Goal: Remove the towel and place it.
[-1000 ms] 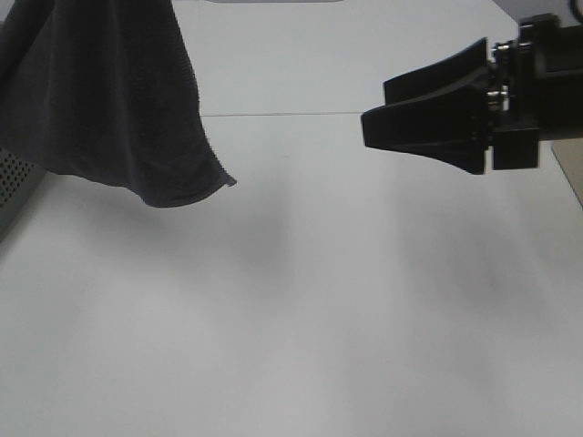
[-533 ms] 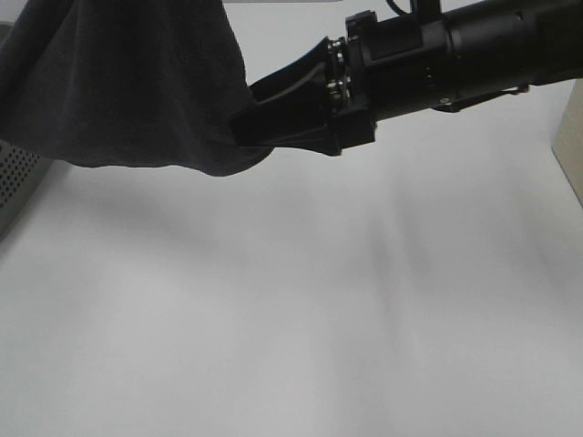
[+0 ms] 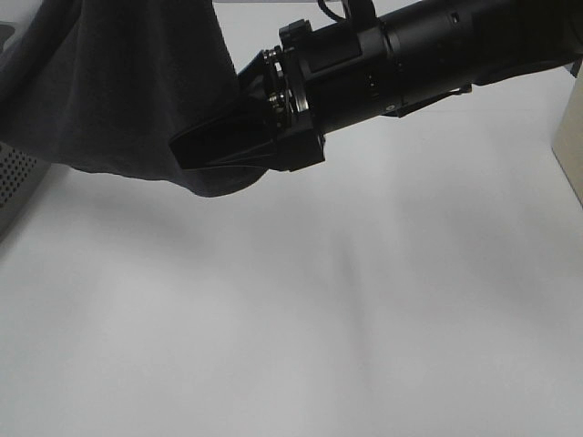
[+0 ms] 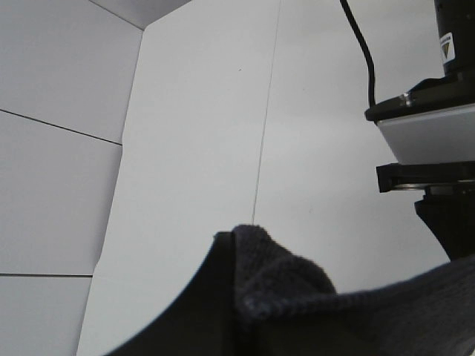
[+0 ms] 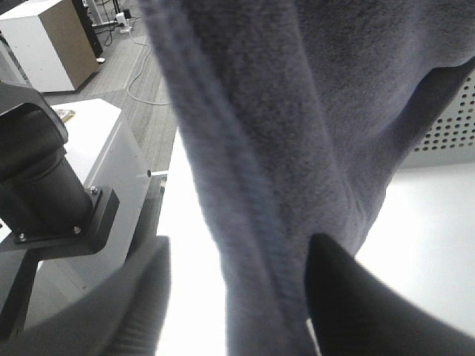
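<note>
The dark towel (image 3: 127, 91) hangs at the upper left of the exterior high view, above the white table (image 3: 319, 319). My left gripper (image 4: 234, 248) is out of the exterior view; in its wrist view one black finger (image 4: 193, 319) presses against a bunched fold of the towel (image 4: 334, 304), so it is shut on it. My right gripper (image 3: 196, 155) reaches across to the towel's lower right edge. In the right wrist view its two fingers (image 5: 133, 304) stand apart with the towel's stitched hem (image 5: 252, 245) hanging between them.
A perforated grey panel (image 3: 14, 182) stands at the left edge and also shows in the right wrist view (image 5: 453, 126). A beige box (image 3: 569, 137) is at the right edge. An arm base (image 5: 44, 193) and a white stand (image 5: 111, 148) lie beyond the table.
My right arm has swept left across the table to the towel's lower edge, and its fingers now straddle the hem. The towel's hanging corner has shifted right and up slightly.
</note>
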You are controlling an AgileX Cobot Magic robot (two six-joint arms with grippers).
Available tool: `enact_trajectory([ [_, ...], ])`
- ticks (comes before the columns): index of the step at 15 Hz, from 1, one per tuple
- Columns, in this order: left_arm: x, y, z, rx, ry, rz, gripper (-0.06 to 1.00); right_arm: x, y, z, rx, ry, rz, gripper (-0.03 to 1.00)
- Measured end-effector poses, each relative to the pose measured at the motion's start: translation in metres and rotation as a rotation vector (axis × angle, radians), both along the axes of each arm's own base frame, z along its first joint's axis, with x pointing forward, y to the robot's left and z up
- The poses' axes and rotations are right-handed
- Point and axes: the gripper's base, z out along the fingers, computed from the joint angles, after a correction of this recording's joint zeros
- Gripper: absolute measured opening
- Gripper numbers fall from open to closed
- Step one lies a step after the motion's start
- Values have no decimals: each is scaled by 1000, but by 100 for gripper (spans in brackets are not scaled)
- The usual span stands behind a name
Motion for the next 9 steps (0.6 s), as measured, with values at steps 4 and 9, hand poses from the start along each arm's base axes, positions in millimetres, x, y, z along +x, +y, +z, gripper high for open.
enact_trajectory([
  [4,1,0,-1,-5,6,12,0,4,-2,-5,-58,-17,-40,15],
  [9,1,0,-1,-2,4,14,0,6,-2,-6,-70,-20,-60,1],
])
